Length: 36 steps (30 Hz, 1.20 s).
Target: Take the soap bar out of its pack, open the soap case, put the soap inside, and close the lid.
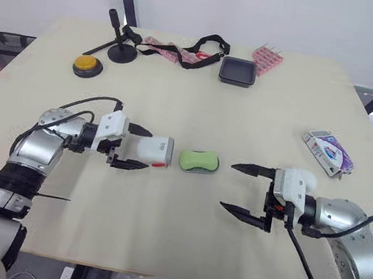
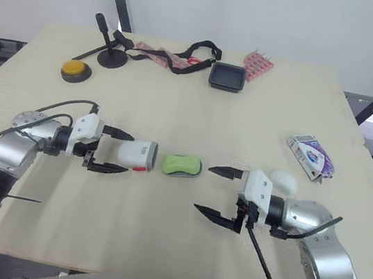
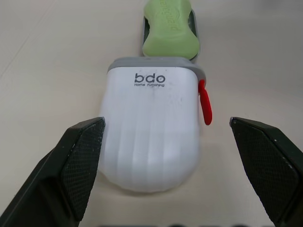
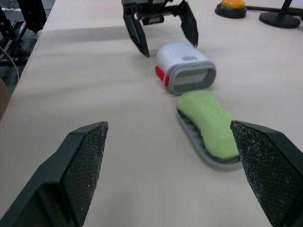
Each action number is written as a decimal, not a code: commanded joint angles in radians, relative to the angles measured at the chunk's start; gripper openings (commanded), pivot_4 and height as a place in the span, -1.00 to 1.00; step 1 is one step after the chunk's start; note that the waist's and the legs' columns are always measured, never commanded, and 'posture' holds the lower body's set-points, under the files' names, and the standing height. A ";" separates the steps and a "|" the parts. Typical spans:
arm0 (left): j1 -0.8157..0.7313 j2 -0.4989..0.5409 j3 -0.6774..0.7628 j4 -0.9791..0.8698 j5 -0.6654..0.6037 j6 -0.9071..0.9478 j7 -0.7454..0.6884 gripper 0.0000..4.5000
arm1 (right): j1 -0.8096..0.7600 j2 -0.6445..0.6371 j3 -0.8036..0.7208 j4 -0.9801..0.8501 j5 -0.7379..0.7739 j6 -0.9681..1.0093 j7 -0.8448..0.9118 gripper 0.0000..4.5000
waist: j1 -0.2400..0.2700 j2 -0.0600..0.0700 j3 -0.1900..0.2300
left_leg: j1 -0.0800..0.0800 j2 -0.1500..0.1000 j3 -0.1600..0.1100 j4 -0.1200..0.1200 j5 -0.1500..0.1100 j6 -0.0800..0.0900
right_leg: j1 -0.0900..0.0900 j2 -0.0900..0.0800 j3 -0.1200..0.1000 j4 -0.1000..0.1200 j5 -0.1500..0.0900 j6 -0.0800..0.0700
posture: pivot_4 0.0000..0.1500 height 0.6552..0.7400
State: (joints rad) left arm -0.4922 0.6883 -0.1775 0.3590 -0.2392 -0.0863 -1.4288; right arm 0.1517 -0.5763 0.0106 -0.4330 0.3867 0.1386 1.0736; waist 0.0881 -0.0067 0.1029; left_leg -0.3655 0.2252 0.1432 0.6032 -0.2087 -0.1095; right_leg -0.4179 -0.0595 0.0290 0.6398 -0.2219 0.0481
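The soap (image 1: 198, 159) is already out of its pack (image 1: 328, 152), which lies off to the right side of the table (image 1: 178, 103). The green bar sits on the grey tray (image 4: 185, 124) of the soap case, near the middle of the table. The case's white cover (image 3: 151, 127) lies on its side just beside the tray, its open mouth turned toward the soap.

The step in hand looks like the last one, closing the case. The left gripper (image 1: 148, 149) straddles the cover with its fingers spread wide and has no grip on it. The right gripper (image 1: 229, 185) waits near the other end of the tray, fingers also wide apart and empty.

The next move likely calls for the left fingers to pinch the cover and hold it steady. The right gripper would then push the tray and soap straight into the mouth, keeping the two lined up so the bar does not catch on the rim.
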 commanded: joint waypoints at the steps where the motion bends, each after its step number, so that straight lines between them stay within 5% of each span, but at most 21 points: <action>1: -0.080 -0.016 -0.036 0.096 0.059 -0.079 -0.049 1.00 | 0.052 0.021 -0.019 0.042 -0.007 -0.109 -0.008 0.98 | 0.001 0.000 0.000 | 0.000 -0.001 0.000 0.001 -0.001 0.001 | 0.000 0.000 0.000 0.000 0.000 0.000 | 1.00 1.00; 12: -0.199 -0.077 -0.072 0.284 0.133 -0.171 -0.074 1.00 | 0.068 0.057 -0.024 0.107 -0.003 -0.160 -0.079 0.98 | -0.008 0.000 0.000 | -0.005 -0.003 0.000 0.003 -0.002 0.003 | 0.000 -0.002 -0.001 0.000 0.000 0.000 | 1.00 1.00; 36: -0.171 -0.118 -0.083 0.281 0.148 -0.181 -0.126 1.00 | 0.083 0.022 0.001 0.081 0.001 -0.157 -0.088 0.98 | -0.008 0.000 0.000 | -0.006 -0.003 -0.001 0.003 -0.002 0.004 | 0.001 -0.002 -0.001 0.000 0.000 0.000 | 1.00 1.00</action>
State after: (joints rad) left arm -0.6674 0.5638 -0.2585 0.6546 -0.0849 -0.2565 -1.5292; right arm 0.2368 -0.5449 0.0207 -0.3216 0.3780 -0.0128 0.9875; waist 0.0803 -0.0071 0.1028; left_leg -0.3714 0.2222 0.1426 0.6064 -0.2108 -0.1057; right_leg -0.4174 -0.0620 0.0281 0.6393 -0.2217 0.0485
